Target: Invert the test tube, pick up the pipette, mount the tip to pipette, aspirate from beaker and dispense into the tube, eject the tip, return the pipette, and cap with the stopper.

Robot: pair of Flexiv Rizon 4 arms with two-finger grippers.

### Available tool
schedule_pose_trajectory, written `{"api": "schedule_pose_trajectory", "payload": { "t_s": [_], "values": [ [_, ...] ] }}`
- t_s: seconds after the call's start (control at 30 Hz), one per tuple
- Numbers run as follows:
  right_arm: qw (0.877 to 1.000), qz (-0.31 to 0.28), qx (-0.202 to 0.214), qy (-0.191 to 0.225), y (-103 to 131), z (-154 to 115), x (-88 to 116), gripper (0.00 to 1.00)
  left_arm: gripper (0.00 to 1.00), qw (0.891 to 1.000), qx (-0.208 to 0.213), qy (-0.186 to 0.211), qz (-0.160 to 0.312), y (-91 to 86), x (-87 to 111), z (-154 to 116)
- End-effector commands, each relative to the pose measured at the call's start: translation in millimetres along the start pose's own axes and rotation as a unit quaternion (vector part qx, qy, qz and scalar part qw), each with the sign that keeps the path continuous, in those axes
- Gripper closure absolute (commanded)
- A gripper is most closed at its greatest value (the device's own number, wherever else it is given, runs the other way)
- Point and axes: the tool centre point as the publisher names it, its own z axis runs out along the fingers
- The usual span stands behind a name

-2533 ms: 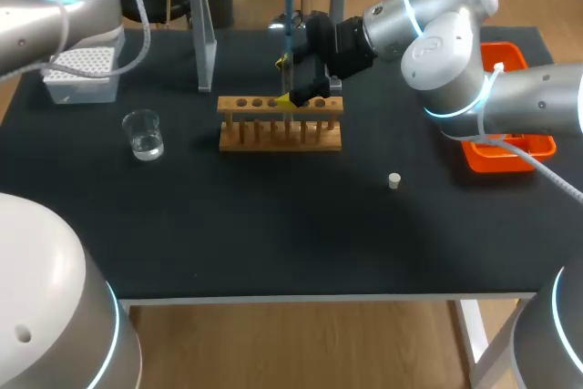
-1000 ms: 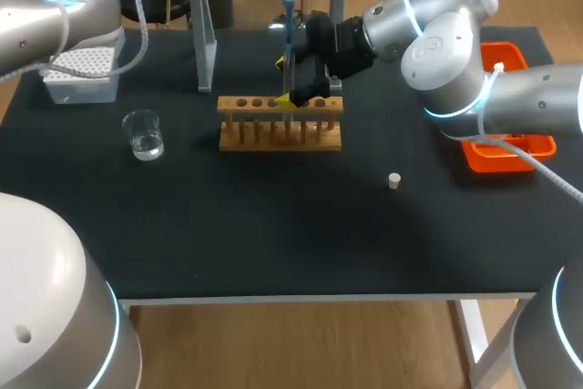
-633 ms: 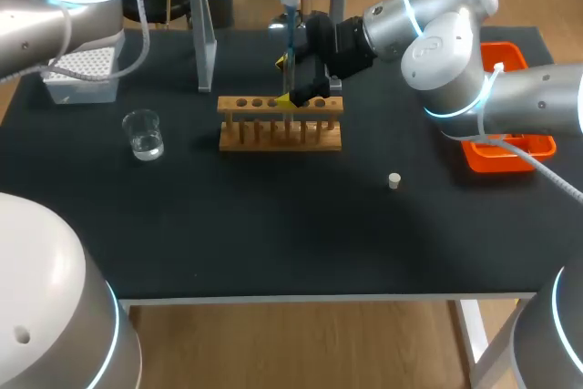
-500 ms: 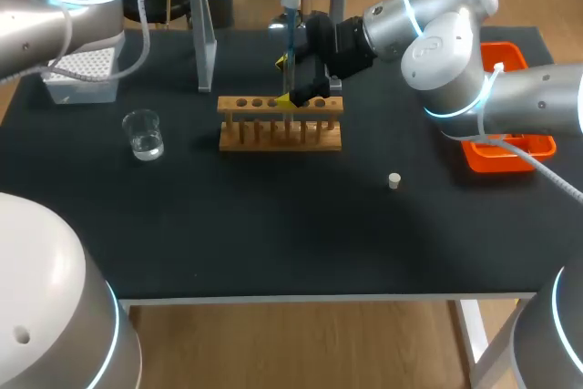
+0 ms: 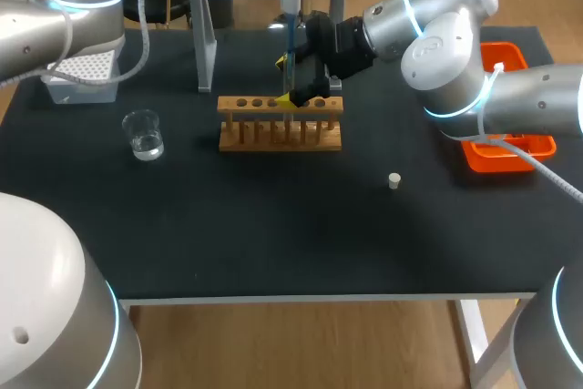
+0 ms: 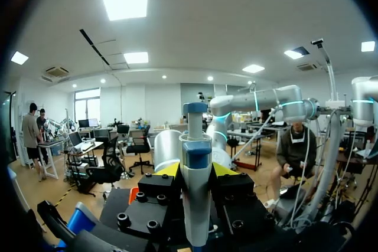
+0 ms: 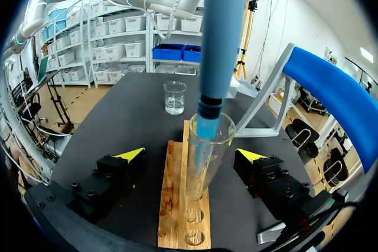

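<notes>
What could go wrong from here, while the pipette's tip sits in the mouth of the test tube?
1. The pipette has its tip inside the mouth of the test tube. A sideways drift on the way out could lever the glass against the wooden rack.
2. The right jaws stand open on either side of the test tube without touching it, so nothing would steady it if the tip dragged it upward.

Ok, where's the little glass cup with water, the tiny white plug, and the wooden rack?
beaker (image 5: 144, 137): head view, on its glass wall.
stopper (image 5: 394, 180): head view, on its top.
wooden rack (image 5: 273, 144): head view, on its front bottom bar.
</notes>
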Motion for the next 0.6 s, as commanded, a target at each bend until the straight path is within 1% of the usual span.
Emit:
{"api": "schedule_pose_trajectory", "payload": {
  "t_s": [0.03, 0.6],
  "values": [
    [1.0, 0.0, 0.002, 0.001, 0.6, -1.1, 0.0, 0.0, 1.0, 1.0, 0.002, 0.005, 0.002, 2.8, -2.3, 0.6],
    [1.0, 0.0, 0.002, 0.001, 0.6, -1.1, 0.0, 0.0, 1.0, 1.0, 0.005, 0.005, -0.002, 11.7, -1.7, -0.2]
  ]
}}
